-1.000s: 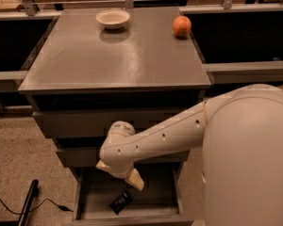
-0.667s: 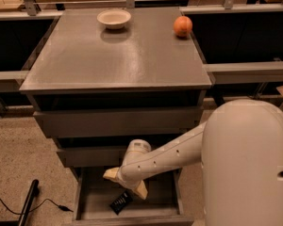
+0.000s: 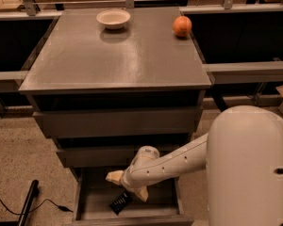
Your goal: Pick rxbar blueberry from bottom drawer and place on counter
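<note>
The bottom drawer (image 3: pixel 132 218) is pulled open below the two wider drawers. The rxbar blueberry (image 3: pixel 120 202), a dark flat bar with white print, lies on the drawer floor near the front. My gripper (image 3: pixel 128 186) hangs inside the drawer just above and behind the bar, its two cream fingers spread apart and holding nothing. One fingertip (image 3: pixel 114 176) points left, the other sits right of the bar. The white arm reaches in from the right. The counter (image 3: pixel 113 60) is the grey-brown top of the cabinet.
A white bowl (image 3: pixel 113 18) stands at the counter's back middle and an orange fruit (image 3: pixel 182 26) at its back right corner. The robot's white body (image 3: pixel 250 168) fills the lower right. A black rod and cable (image 3: pixel 28 204) lie on the floor at the left.
The arm has swung lower and deeper into the open bottom drawer, bringing the gripper down close over the bar. The bar has not moved.
</note>
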### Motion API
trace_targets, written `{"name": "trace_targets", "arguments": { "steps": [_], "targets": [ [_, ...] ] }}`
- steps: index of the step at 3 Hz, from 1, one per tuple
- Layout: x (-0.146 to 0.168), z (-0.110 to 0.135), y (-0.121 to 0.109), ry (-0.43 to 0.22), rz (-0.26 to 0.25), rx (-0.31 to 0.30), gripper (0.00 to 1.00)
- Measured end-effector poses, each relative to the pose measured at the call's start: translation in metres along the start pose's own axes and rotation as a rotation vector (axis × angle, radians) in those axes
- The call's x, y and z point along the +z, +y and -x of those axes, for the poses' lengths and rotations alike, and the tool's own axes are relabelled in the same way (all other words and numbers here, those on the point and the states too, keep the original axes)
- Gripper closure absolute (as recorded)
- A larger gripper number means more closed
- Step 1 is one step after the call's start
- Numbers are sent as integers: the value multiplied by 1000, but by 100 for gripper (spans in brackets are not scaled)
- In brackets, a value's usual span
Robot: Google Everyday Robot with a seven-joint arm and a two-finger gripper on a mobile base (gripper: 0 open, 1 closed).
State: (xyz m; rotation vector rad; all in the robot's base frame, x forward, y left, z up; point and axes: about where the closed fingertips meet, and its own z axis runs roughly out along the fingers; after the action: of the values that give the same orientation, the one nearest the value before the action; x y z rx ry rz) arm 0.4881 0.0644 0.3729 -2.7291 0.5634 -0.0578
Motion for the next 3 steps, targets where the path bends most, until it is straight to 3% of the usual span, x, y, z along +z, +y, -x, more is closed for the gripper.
{"name": "trace_targets", "arguments": {
  "steps": [1,2,3],
  "targets": [
    [29,-2,9,-70,6,47,0],
    [64,-19,19,-166,-100,246,0],
    [87,-19,57,-311,-157,438,0]
  ]
}}
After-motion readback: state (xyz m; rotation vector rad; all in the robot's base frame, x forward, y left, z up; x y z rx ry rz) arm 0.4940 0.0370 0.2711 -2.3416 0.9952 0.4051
